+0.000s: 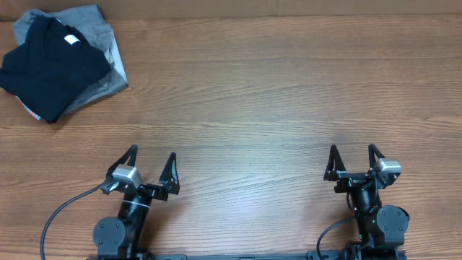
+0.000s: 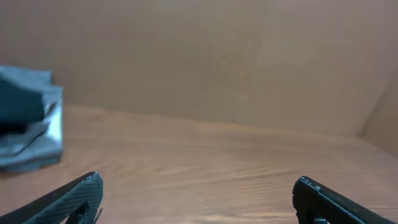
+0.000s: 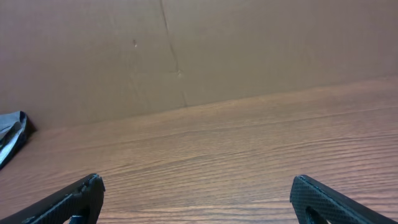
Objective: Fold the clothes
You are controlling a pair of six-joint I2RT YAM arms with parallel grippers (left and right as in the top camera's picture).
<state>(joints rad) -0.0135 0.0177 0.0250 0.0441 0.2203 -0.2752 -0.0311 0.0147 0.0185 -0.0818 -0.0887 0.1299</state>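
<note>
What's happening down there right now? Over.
Left gripper, right gripper open, empty. Black T-shirt heaped on grey garment, far-left corner. Nothing in between.

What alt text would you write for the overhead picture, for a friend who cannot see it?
A black T-shirt lies bunched on top of a grey garment in the top left corner of a wooden table. Along the bottom edge, the robot's left gripper and right gripper wait open and empty, well away from the clothes.
</note>
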